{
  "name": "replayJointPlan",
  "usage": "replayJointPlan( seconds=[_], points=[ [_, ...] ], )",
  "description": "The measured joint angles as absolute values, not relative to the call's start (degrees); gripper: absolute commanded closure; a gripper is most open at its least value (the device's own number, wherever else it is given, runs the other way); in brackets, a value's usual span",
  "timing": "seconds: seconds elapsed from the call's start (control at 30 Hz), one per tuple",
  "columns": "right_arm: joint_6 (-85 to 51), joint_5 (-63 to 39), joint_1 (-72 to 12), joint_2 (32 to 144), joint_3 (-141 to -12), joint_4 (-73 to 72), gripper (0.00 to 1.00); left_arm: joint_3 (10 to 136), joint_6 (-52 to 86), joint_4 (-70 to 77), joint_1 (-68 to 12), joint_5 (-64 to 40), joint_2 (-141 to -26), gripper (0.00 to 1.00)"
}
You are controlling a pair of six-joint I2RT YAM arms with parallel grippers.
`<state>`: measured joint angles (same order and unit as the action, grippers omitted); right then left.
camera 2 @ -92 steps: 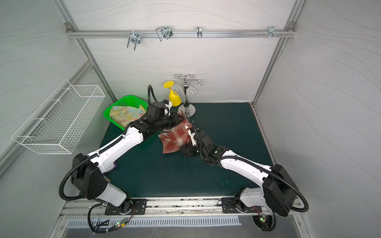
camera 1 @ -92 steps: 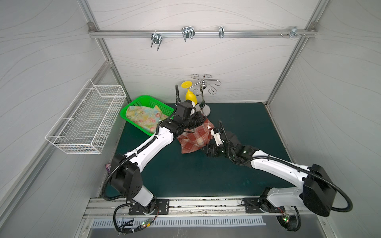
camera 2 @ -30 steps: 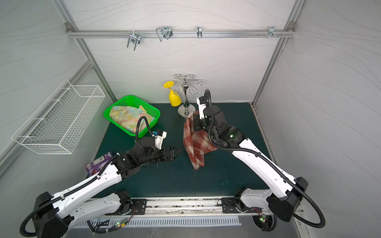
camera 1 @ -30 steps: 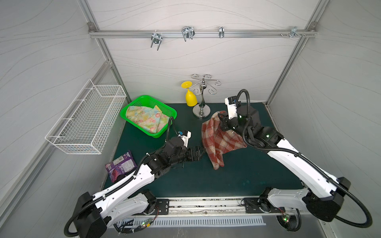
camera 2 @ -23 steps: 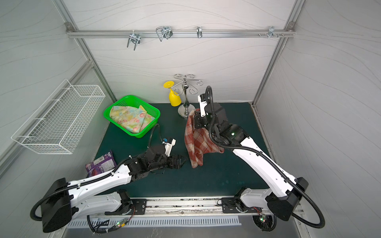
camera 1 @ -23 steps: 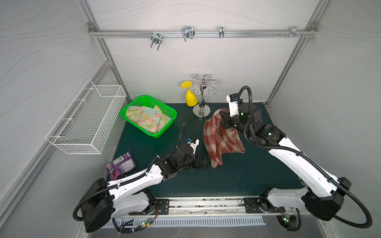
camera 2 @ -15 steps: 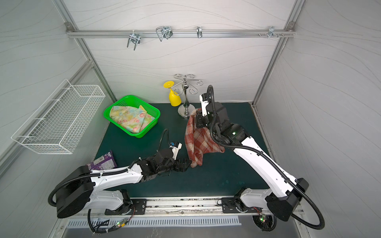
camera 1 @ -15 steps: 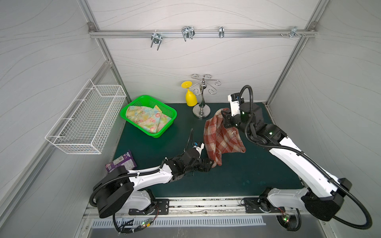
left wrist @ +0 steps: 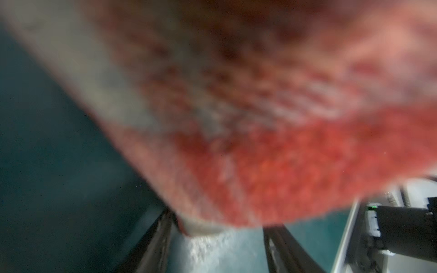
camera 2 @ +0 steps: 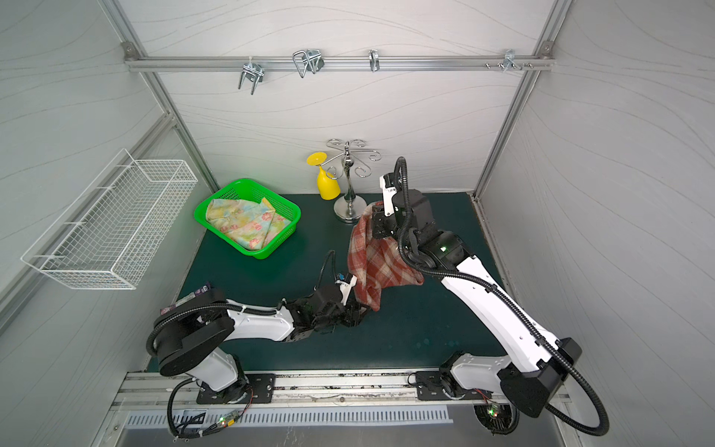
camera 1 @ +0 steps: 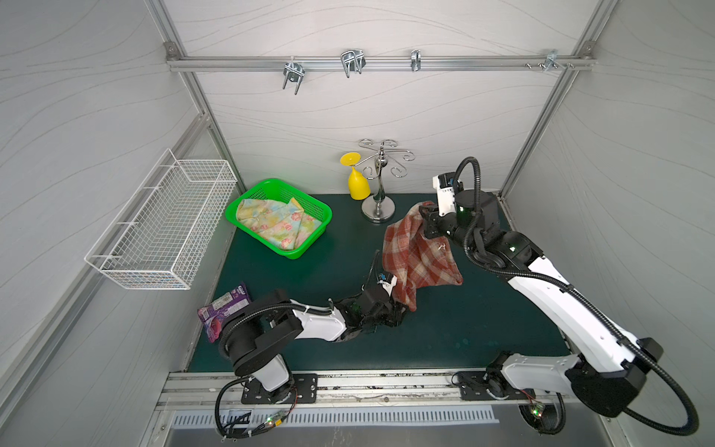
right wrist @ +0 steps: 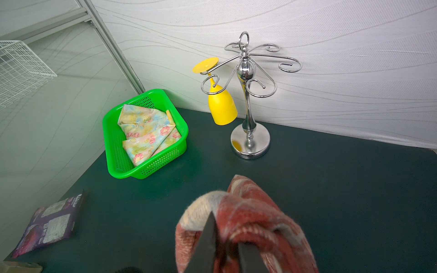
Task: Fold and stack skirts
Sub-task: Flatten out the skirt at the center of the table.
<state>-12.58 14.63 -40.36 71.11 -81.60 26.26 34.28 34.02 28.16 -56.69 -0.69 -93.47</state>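
Nearest to us, the left claw lies low over the dark green counter, at the bottom corner of the thick red-brown and cream plaid skirt. In the left wrist view its two dark fingers stand apart with that blurred corner of cloth between them, but we cannot tell whether they press on it or merely flank it. Off toward the left edge of the counter we see a purple snack wrapper lying flat, well apart from the cloth. The plaid skirt hangs in loose folds from the right claw, which is raised above the counter and pinches a bunched upper edge of the fabric tightly; the right wrist view shows its fingers pressed into the cloth. Farther back on the left sits a bright green perforated plastic basket, and inside it we find the thin pale yellow-blue skirt with pink flowers, folded. At the back wall stands a chrome hook stand, with a yellow plastic goblet hanging upside down from one of its arms.
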Motion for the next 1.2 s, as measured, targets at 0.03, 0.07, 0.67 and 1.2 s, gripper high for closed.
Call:
replayJointPlan(
  seconds=[0.03,0.07,0.67,1.2],
  points=[
    [-12.6,14.6,-40.3,71.0,-81.6,26.2,0.84,34.8,34.0,28.5,-56.7,-0.6,-94.1,0.57],
    [-12.6,14.5,-40.2,70.8,-81.6,26.3,0.84,35.1,34.1,28.7,-56.7,-0.3,-94.3,0.61],
    [-13.6,12.9,-33.3,66.2,-80.3,27.5,0.83,36.4,31.4,14.2,-56.8,3.6,-81.4,1.00],
    [-16.7,11.0,-31.1,47.7,-76.9,37.3,0.85,56.6,21.5,-25.7,-56.8,14.7,-47.8,1.00]
  ],
)
